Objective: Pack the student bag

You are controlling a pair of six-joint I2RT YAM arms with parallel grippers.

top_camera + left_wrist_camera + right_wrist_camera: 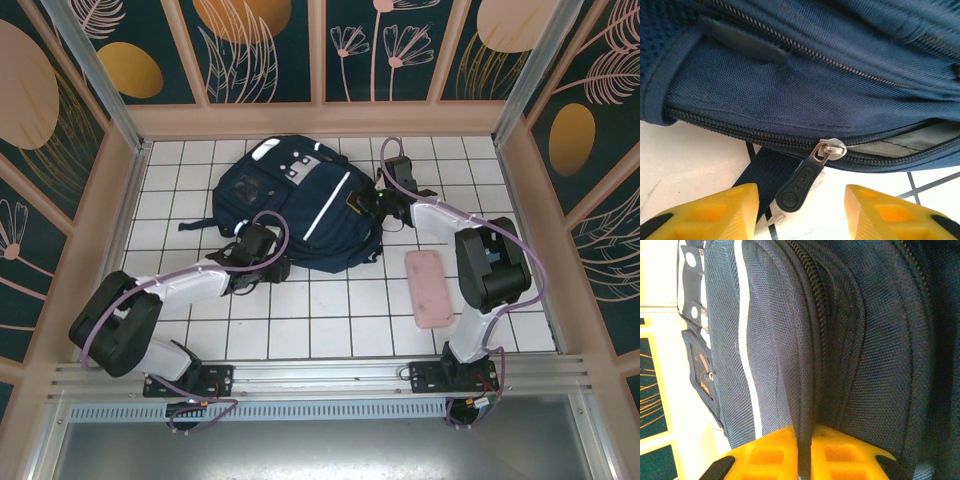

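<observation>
L gripper (800, 202) agape – zip pull (798, 184) between | R gripper (805, 436) pinching student bag (865, 340) fold

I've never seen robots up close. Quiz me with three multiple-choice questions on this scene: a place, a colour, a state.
1. Where is the pink case relative to the bag?
A. on top of it
B. on the tiles to its right
C. tucked under it
2. What colour are the fingers?
A. yellow
B. red
C. green
3. What is the right gripper doing?
A. standing wide open
B. holding the case
C. shut on a fold of the bag
Answers: 1 B, it lies flat on the tiles; 2 A, both wrist views show yellow fingers; 3 C, fabric is pinched between its fingers.
</observation>
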